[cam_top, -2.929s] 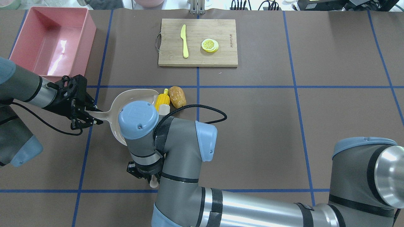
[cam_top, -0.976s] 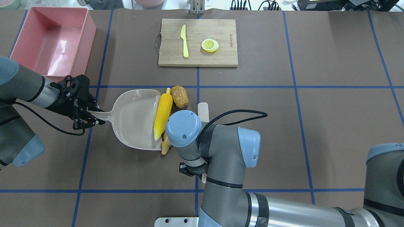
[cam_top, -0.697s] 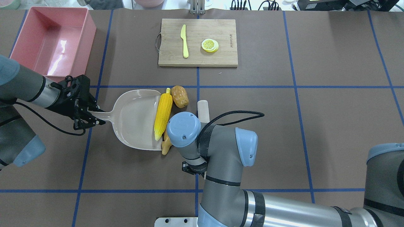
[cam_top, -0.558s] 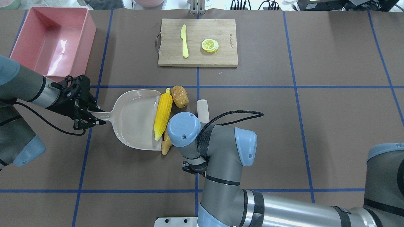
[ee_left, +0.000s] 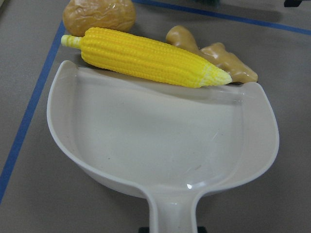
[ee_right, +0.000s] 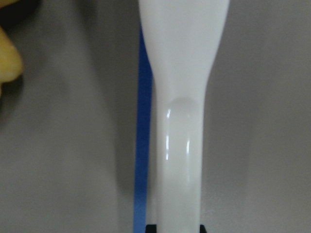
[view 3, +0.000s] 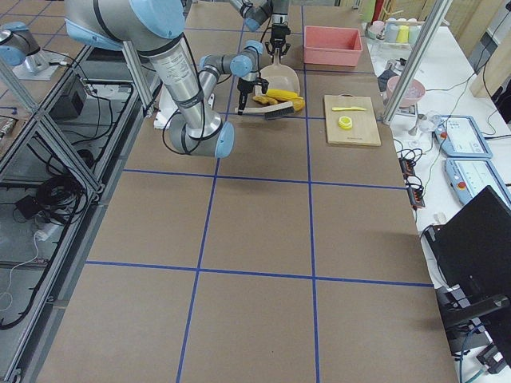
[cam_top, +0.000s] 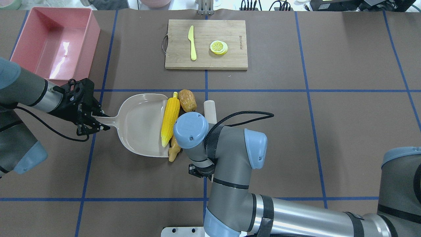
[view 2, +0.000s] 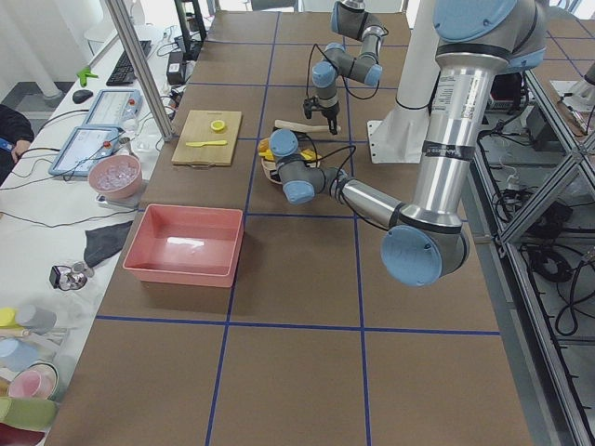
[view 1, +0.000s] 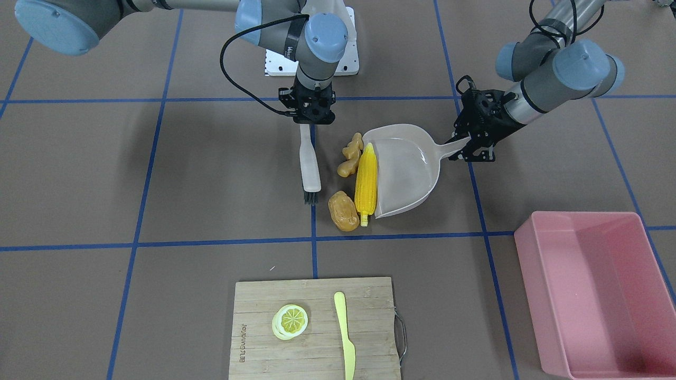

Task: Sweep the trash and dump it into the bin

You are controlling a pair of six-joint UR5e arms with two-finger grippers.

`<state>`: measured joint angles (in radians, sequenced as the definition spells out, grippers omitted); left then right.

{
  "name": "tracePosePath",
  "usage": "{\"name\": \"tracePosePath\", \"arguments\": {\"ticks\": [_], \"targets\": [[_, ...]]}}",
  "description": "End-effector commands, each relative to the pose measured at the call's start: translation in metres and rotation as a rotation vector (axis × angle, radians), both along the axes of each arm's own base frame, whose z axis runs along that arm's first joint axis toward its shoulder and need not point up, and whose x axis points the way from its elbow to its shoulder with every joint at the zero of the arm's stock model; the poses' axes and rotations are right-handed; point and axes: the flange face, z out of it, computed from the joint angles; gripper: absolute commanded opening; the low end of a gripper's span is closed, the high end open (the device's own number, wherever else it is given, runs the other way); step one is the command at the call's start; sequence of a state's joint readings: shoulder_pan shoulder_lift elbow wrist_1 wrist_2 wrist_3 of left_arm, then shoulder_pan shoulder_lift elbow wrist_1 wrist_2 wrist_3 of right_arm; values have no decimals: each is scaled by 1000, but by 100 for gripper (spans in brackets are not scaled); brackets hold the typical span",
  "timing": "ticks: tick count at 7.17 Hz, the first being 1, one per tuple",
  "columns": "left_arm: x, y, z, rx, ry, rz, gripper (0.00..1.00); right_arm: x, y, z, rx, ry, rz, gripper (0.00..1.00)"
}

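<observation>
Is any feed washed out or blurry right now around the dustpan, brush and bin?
Overhead exterior: a white glare patch on the floor of the bin, the rest evenly lit. Left wrist: sharp, with the dustpan and corn clear and only small highlights near the pan's neck. Right wrist: the brush handle fills the frame, soft-focused, with thin reflection streaks. Front-facing: even light, soft shadows.

- Table (cam_top: 329, 131): brown matt covering, divided into squares by blue tape lines (cam_top: 307, 90).
- Lighting: even, from above; shadows soft.
- Aluminium post (view 2: 139, 65): stands at the table's far edge.
- White side bench (view 2: 28, 200): runs alongside, carrying two tablets (view 2: 88, 149), a keyboard (view 2: 121, 67) and loose cables.
- Laptop (view 3: 471, 247): open, at the bench's other end.
- Metal framework (view 3: 80, 163): lines the opposite side.
</observation>
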<state>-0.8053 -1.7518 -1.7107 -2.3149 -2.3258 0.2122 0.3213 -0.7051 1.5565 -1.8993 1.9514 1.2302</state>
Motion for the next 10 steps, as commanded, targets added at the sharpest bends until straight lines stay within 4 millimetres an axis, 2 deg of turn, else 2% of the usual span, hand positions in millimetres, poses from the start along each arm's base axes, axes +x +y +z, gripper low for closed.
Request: {"name": "tracePosePath", "arguments": {"ticks": [1, 3, 4, 5, 6, 8, 9, 10], "targets": [[0, 0, 0, 6, 1, 2, 0, -26, 7, -35, 17, -39, -41, 0], [0, 0, 2, 4, -1, 2, 0, -35, 19, -47, 32, -78, -72, 0], [3, 1, 2, 3, -3, 6, 0, -41, 19, -57, 37, -82, -79, 0], [4, 1, 2, 4, -4, 5, 0, -51, 16, -77, 36, -85, -78, 0], [4, 1, 2, 3, -5, 7, 0, -55, 16, -83, 28, -85, -83, 0], [5, 1, 3, 3, -5, 5, 0, -49, 11, -84, -2, -77, -87, 0], [5, 1, 3, 3, -5, 5, 0, -44, 2, -79, -11, -53, -77, 0], [5, 1, 3, 4, -6, 6, 0, -23, -12, -86, -13, -40, -76, 0]]}}
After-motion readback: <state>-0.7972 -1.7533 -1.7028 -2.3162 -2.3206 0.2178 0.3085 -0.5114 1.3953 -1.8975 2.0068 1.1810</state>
